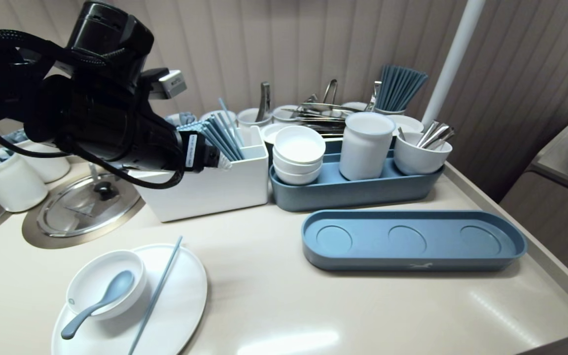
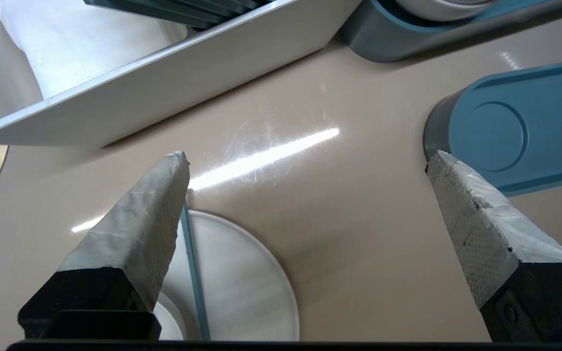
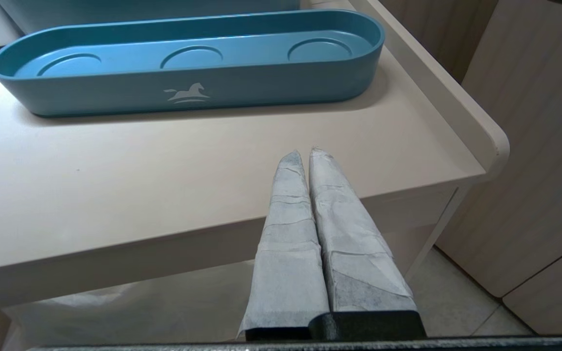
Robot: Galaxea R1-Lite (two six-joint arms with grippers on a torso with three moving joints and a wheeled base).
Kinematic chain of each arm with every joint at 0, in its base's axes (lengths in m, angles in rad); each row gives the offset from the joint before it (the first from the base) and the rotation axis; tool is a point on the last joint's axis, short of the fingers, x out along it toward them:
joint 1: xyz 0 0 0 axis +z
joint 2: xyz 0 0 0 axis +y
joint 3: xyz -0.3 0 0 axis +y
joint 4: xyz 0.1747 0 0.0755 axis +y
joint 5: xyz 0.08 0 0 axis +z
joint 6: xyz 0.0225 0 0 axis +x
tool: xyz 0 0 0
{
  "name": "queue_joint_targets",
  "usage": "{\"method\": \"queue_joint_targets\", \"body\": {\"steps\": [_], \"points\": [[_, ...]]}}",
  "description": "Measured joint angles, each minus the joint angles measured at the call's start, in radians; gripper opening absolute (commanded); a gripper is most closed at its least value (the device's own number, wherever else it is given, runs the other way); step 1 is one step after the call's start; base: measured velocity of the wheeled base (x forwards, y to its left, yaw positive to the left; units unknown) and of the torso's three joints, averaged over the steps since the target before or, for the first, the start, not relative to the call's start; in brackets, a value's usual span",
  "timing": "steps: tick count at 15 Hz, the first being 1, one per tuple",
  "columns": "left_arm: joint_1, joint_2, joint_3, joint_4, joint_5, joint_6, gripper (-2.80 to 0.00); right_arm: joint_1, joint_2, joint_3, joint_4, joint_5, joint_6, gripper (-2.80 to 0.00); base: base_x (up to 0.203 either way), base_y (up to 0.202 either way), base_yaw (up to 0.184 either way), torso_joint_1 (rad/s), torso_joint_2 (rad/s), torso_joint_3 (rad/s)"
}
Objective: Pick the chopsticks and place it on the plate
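Beige counter [image 1: 274, 296], left gripper [image 2: 308, 158] hovering empty, fingers [image 2: 154, 209] spread wide.
Blue tray [image 1: 461, 261] right, three round recesses for seating cups; white box [image 1: 210, 192] far left, standing spare chopsticks [image 1: 225, 143] slanted for easy grabbing; plate [image 1: 185, 291] near left under bowl [image 1: 96, 276], spoon [image 1: 111, 291] leaning inside; single chopstick [image 1: 158, 288] flat across plate, kept off counter, nearest thing below gripper; right gripper [image 3: 305, 153] pressed together, parked off near-right edge, likely out of the way.
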Motion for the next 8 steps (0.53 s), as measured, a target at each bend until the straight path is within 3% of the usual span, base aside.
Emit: {"method": "queue_joint_targets", "body": {"steps": [8], "points": [[0.001,0.004,0.000,-0.001,0.004,0.000,0.00,0.000,0.000,0.000,0.000,0.000,0.000,-2.80,0.000,0.000,0.000,0.000,0.00,0.000]]}}
